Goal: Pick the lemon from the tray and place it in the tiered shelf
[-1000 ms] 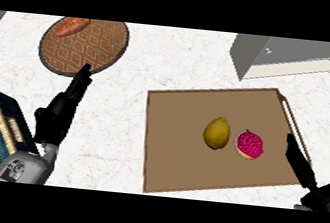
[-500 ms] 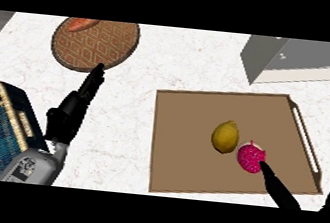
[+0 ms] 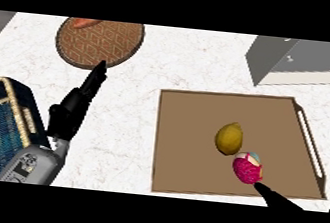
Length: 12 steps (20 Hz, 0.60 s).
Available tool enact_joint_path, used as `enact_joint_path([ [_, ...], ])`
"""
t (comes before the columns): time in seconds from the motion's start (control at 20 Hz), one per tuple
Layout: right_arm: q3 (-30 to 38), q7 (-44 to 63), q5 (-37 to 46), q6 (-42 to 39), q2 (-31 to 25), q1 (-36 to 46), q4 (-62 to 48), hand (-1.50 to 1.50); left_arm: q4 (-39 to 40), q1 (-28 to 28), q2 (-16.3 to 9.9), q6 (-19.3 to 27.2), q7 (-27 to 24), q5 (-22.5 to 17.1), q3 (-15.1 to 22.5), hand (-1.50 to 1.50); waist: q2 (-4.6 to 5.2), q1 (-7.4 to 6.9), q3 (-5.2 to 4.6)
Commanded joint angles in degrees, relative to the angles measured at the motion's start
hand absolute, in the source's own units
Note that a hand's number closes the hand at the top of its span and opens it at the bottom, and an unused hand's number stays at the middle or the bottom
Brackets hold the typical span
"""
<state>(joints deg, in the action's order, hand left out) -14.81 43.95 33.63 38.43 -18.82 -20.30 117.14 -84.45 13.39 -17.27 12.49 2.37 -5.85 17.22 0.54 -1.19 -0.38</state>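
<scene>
we are reaching our right hand (image 3: 282, 200), fingers spread and holding nothing, toward the pink fruit, risking nudging the lemon touching it.

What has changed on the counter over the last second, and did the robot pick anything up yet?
The right hand has slid leftward along the tray's near edge; a fingertip now lies beside the pink fruit. It holds nothing yet. The lemon lies where it was on the tray; the pink fruit has rolled slightly. The left hand rests open as before, between the round mat and the basket.
</scene>
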Motion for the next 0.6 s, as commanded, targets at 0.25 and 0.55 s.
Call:
enact_joint_path([
  [0.25, -2.86, 31.85, 10.37, -24.78, -4.42, 9.95, 7.46, -1.5, 1.78, -0.23, 1.26, -0.23, -1.11, 0.55, 0.46, 0.0, 0.02, -0.97, -0.19],
  [0.55, -6.35, 41.13, 17.12, -33.59, 3.82, 21.64, 7.45, -1.5, 5.83, 1.2, 1.92, -0.22, -1.43, 0.52, -1.19, 0.0, -0.16, 0.12, -0.04],
])
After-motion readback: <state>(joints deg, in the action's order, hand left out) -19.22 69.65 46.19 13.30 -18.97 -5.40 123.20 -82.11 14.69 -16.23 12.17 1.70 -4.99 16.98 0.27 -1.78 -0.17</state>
